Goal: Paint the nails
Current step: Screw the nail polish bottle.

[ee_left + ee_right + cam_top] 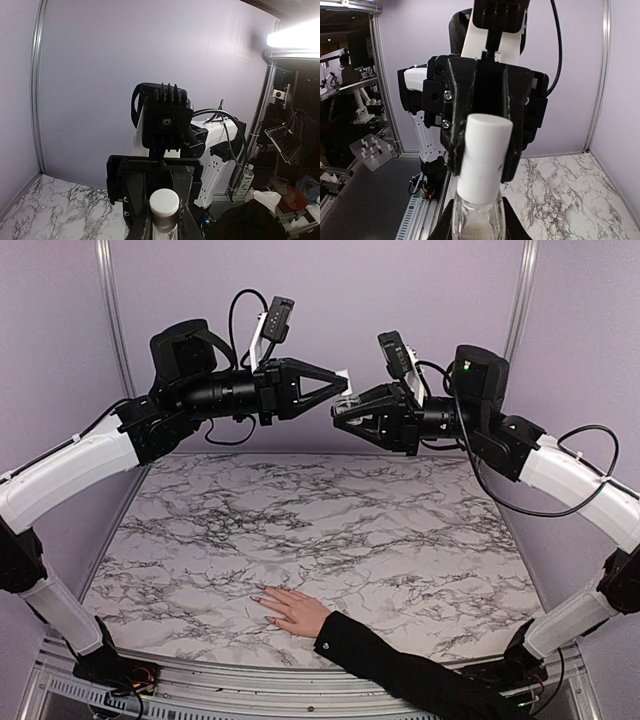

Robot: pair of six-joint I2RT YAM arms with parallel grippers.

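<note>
Both arms are up high, tips meeting over the far half of the table (400,530).

- Right gripper (345,415): clamped on a clear bottle (476,220).
- Left gripper (335,383): closed tight on the bottle's white cap (484,157).
- Hand (295,612): flat on the marble at the near edge, black sleeve, fingers pointing left. The nails (256,588) are at its tips, well apart from both grippers and far below them.

Risks as I read them:
- The cap looks ready to come off in mid-air. If my twist or pull is off the bottle's axis, the glass could turn or slip in the right grip and drop.
- An opened, tilted bottle could spill polish on the marble.
- Later, on the way down, the nails are tiny next to a gripper finger. A small aiming error puts polish on skin or presses the hand.

Views:
- Only the top view shows the hand and the nails.
- The right wrist best shows the glass body and the left jaws around the cap.
- The left wrist gives just the cap's top; the bottle is hidden below.
</note>
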